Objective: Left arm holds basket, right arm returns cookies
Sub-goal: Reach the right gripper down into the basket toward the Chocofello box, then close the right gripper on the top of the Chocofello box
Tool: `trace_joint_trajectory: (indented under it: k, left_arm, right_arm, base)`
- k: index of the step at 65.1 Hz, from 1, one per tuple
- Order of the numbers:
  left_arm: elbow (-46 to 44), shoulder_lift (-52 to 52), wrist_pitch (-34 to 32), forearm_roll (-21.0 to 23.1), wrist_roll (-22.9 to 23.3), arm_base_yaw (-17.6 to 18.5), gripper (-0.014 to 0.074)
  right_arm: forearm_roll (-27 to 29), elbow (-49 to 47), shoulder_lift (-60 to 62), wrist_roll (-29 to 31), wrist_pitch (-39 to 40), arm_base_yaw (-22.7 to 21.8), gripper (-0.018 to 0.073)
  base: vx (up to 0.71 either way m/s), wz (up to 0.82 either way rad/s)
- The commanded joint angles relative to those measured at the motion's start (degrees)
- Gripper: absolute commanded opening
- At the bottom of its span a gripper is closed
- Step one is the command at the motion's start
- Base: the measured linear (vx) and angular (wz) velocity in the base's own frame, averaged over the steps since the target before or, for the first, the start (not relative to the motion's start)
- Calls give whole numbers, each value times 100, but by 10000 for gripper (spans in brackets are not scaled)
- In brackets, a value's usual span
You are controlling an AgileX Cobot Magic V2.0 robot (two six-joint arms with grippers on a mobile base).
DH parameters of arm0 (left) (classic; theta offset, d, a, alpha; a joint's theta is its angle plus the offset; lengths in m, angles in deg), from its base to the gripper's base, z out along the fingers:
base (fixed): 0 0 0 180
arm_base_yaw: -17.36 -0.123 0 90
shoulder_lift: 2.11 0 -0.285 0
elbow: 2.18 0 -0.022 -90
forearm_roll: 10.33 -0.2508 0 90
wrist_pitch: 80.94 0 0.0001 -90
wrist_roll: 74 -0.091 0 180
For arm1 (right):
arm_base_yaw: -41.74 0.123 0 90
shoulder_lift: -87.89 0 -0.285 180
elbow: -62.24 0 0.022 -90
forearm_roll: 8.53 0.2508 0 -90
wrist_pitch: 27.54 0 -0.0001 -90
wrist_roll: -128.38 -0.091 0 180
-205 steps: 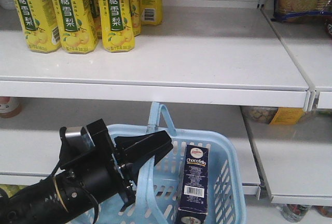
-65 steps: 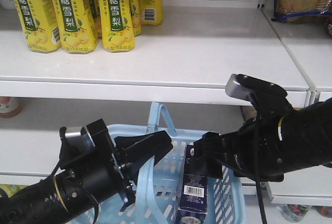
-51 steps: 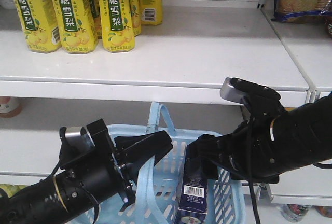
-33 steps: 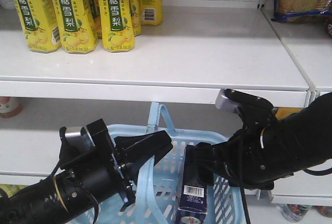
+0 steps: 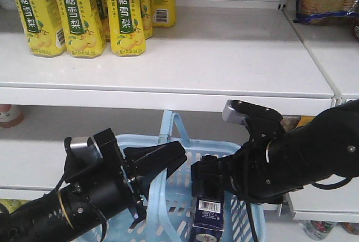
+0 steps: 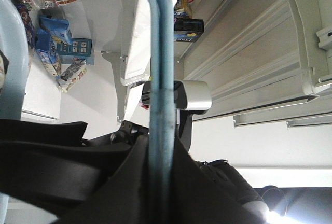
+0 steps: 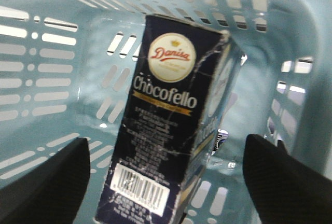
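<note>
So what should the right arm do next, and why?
Probably ease the right end effector in around the cookie box before closing: its fingers are open on either side, apparently not yet touching, and the box stands in the basket.

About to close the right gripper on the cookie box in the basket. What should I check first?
1. Left gripper shut on the basket handle: ok, the handle runs between its jaws.
2. Right gripper open: ok.
3. Cookie box between its fingers: ok, with a gap on each side.
4. Box upright: not ok, it tilts.
5. Fingers clear of the basket wall: cannot tell.
</note>
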Motion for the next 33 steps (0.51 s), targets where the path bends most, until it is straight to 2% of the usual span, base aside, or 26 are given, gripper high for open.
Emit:
trace_joint_trajectory:
  k: [1,33]
  left_arm:
    - [-172,-193,-1764,328,-45,-19,-3]
    - [-172,-193,-1764,328,-45,-19,-3]
  right_arm:
    - [-1,-135,27,7,288,23,566]
    - [-46,-135,-498,70,522,23,566]
  base:
    - [0,0]
    - [0,0]
